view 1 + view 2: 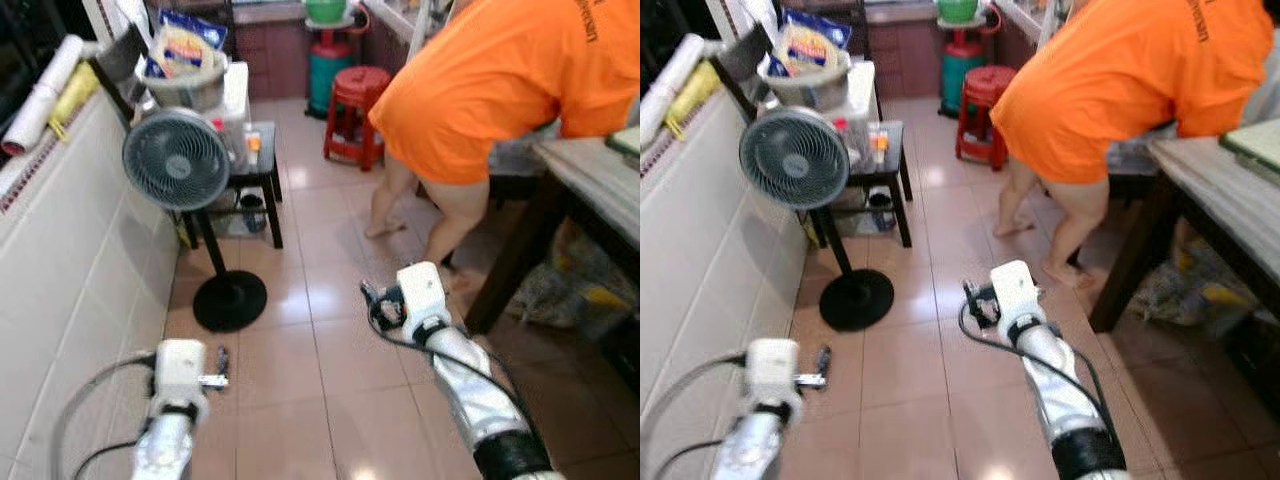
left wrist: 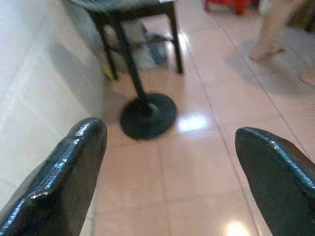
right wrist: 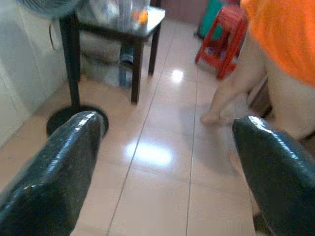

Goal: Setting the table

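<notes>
Nothing of the table setting is showing as done: both arms are reaching forward over the tiled floor [image 1: 300, 300] with empty end effectors. The left end effector [image 2: 172, 162] is standing released, its two black fingers [image 2: 74, 167] spread wide with only floor between them; the right end effector [image 3: 167, 162] is likewise standing released, gripping nothing. The bench [image 1: 590, 170] to be set is lying ahead on the robot's right, its dark leg and pale top partly in view, with no dishes or cutlery discernible on the visible part. A person in an orange shirt [image 1: 500, 80] is bending over it, standing at the far side of the bench. On the left, a pedestal fan [image 1: 178, 160] is standing beside a small black side table [image 1: 262, 170] carrying bottles and a metal bowl [image 1: 185, 85]; a red stool [image 1: 355, 110] is standing further back. By my judgement, the whole task is remaining: finding tableware, carrying it, and laying it out on the bench.
</notes>
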You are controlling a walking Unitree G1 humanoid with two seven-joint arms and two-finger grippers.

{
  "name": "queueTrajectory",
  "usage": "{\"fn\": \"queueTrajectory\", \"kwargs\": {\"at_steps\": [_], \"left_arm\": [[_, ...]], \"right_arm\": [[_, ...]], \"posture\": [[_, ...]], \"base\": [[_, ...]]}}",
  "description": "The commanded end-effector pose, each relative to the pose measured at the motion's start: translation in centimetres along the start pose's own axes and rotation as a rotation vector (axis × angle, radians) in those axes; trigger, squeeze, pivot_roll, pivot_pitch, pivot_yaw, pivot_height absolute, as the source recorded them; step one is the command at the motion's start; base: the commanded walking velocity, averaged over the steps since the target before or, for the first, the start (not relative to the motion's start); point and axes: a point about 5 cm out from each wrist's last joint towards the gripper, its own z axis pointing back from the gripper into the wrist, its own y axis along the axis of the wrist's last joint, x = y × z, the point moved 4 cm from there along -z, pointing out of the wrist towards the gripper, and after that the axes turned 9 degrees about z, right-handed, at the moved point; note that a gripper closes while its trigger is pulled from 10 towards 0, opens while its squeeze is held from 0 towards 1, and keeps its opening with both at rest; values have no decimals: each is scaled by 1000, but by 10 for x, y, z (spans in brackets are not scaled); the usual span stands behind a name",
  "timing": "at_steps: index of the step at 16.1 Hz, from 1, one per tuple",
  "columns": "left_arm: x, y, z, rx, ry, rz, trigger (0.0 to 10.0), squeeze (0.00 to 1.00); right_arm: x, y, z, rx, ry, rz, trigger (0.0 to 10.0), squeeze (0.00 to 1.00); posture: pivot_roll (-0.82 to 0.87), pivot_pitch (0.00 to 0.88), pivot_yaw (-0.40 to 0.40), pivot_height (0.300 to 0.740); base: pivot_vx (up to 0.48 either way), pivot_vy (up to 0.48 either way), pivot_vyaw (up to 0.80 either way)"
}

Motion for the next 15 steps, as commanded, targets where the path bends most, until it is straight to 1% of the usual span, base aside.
{"fn": "queueTrajectory", "kwargs": {"at_steps": [1, 2, 3, 4, 6, 7, 8, 10, 11, 12, 13, 14, 15], "left_arm": [[0, -11, -1, -39, -26, 10, 10000, 0], [1, -23, -3, -78, -34, 13, 10000, 0], [0, -32, -3, -112, -26, -28, 10000, 0], [3, -46, -3, -168, -36, -51, 10000, 0], [7, -55, -3, -208, -52, -68, 10000, 0], [12, -71, -1, -284, -75, -96, 10000, 0], [14, -84, 3, -349, -89, -105, 10000, 0], [12, -94, 7, -404, -83, -99, 10000, 0], [7, -103, 13, -456, -84, -135, 10000, 0], [4, -110, 18, -492, -89, -166, 10000, 0], [2, -116, 22, -519, -86, -174, 10000, 0], [3, -123, 27, -545, -80, -174, 10000, 0], [5, -125, 29, -551, -78, -173, 10000, 0]], "right_arm": [[0, -11, 0, -36, -4, 13, 10000, 0], [-4, -22, 1, -71, 5, 5, 10000, 0], [-9, -33, 2, -111, 22, 7, 10000, 0], [-18, -49, 6, -175, 46, 14, 10000, 0], [-24, -62, 10, -226, 60, 5, 10000, 0], [-32, -80, 17, -299, 80, -1, 10000, 0], [-38, -95, 25, -369, 95, -16, 10000, 0], [-45, -109, 35, -434, 119, -18, 10000, 0], [-53, -122, 44, -500, 144, -26, 10000, 0], [-58, -130, 50, -542, 163, -28, 10000, 0], [-62, -136, 57, -572, 181, -16, 10000, 0], [-63, -144, 64, -600, 189, -10, 10000, 0], [-61, -146, 66, -609, 185, -11, 10000, 0]], "posture": [[-19, 0, 37, 740], [-19, 0, 37, 740], [-19, 0, 37, 740], [-15, 0, 37, 740], [-13, 0, 38, 740], [-18, 0, 35, 740], [-18, 0, 35, 740], [-34, 0, 34, 740], [-61, 0, 44, 740], [-74, 0, 51, 740], [-76, 0, 52, 740], [-79, 0, 53, 740], [-79, 0, 54, 740]], "base": [[0, 0, 0], [0, 0, 0], [0, 0, 0], [0, 0, 0], [0, 0, 0], [0, 0, 0], [0, 0, 0], [0, 0, 0], [0, 0, 0], [0, 0, 0], [0, 0, 0], [0, 0, 0], [0, 0, 0]]}}
